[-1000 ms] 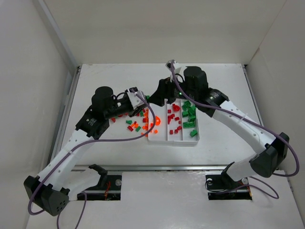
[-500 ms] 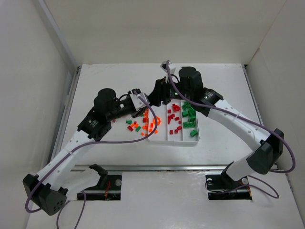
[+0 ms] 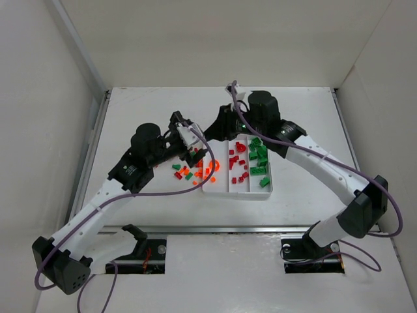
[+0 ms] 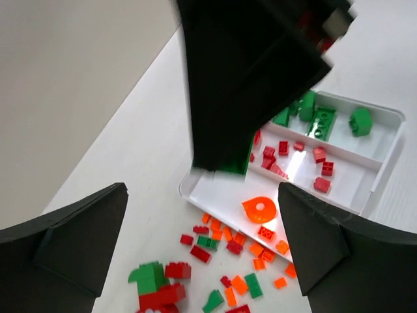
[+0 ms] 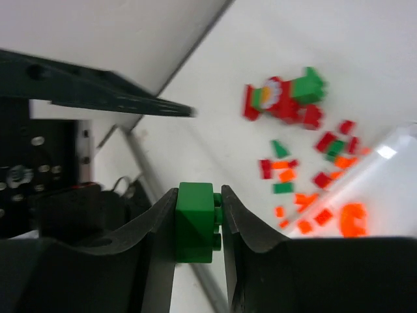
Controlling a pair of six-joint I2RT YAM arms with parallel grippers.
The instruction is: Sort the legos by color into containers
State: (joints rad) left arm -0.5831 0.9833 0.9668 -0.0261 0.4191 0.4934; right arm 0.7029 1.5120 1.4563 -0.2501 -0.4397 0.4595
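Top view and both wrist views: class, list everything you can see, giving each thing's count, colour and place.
tray: one, white, three compartments, mid-table
orange bricks: a few, tray's left compartment
red bricks: several, middle compartment
green bricks: several, right compartment
loose bricks: many, red, green and orange, on the table left of the tray
held brick: one, green, between the right jaws
left jaws: open, empty, above the loose bricks
right jaws: shut on the held brick

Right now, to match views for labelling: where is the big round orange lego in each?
Top external: round orange lego, centre, in the tray's leftmost compartment.
Left wrist: lower centre.
Right wrist: lower right.
Shared landmark: loose legos scattered just outside that compartment.
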